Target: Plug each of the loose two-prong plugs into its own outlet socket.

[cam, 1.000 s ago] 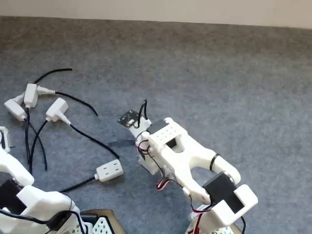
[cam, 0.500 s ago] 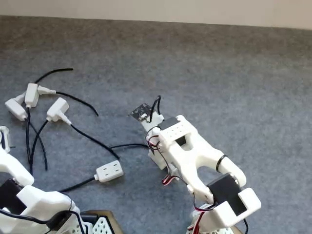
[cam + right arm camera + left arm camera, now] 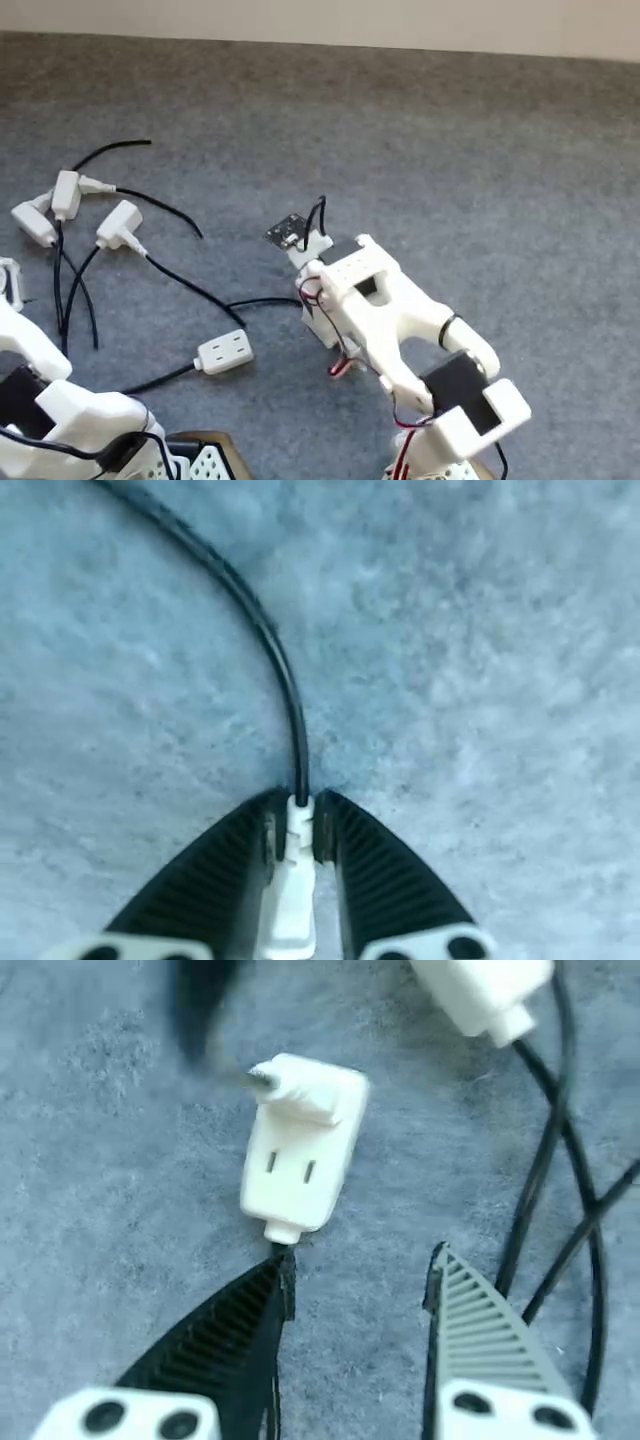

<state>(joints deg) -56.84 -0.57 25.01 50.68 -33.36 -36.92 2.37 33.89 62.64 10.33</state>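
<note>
Grey counter (image 3: 480,150): a felt-like surface that carries all the cords.
White cord ends (image 3: 65,193): three lie close together at the far left, and their black cords (image 3: 62,290) cross below them.
Left arm (image 3: 60,410): it sits low at the near left corner.
Left jaws: partly open and holding nothing, just above the counter.
Two-slot socket (image 3: 295,1150): it lies flat, slots up, just past the tips of the left jaws. Its stub end is right by the dark fingertip (image 3: 280,1270), though I cannot tell whether they touch. A second white piece (image 3: 480,995) lies beyond it.
Outlet block (image 3: 224,351): white and flat on the counter between the two arms. Its cord runs off toward the left arm.
Right arm (image 3: 390,310): it stretches over the middle of the counter.
Right jaws: closed narrow on the white plug (image 3: 290,880), which is pinched between both fingers.
Plug cord (image 3: 270,650): black. It leaves the plug at the jaw tips and curves away across the counter, leftward in the high view.
</note>
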